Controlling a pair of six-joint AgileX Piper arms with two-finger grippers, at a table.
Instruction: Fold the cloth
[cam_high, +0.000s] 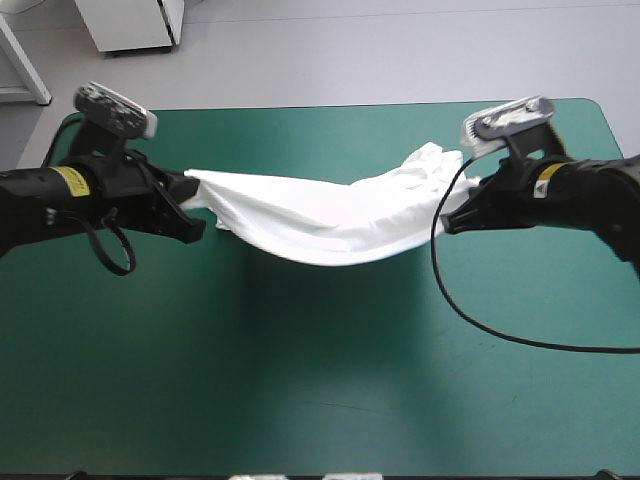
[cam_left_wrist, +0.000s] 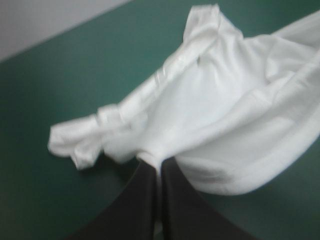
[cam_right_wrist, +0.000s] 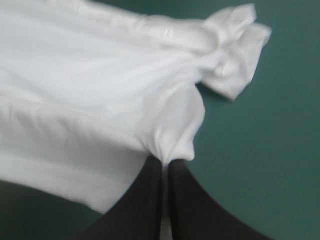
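Note:
The white T-shirt (cam_high: 320, 215) hangs stretched in a sagging band between both arms above the teal-green cover, toward the table's far half. My left gripper (cam_high: 196, 208) is shut on the T-shirt's left end; in the left wrist view the black fingers (cam_left_wrist: 145, 185) meet in a point with a pinch of T-shirt (cam_left_wrist: 220, 115) at the tip of the gripper (cam_left_wrist: 159, 165). My right gripper (cam_high: 452, 213) is shut on the right end, where fabric bunches up. From the right wrist, the gripper (cam_right_wrist: 165, 164) pinches the T-shirt (cam_right_wrist: 90, 100) the same way.
The teal-green table cover (cam_high: 320, 380) stretches bare in front of the hanging shirt. The table's far edge (cam_high: 350, 107) lies just beyond both arms.

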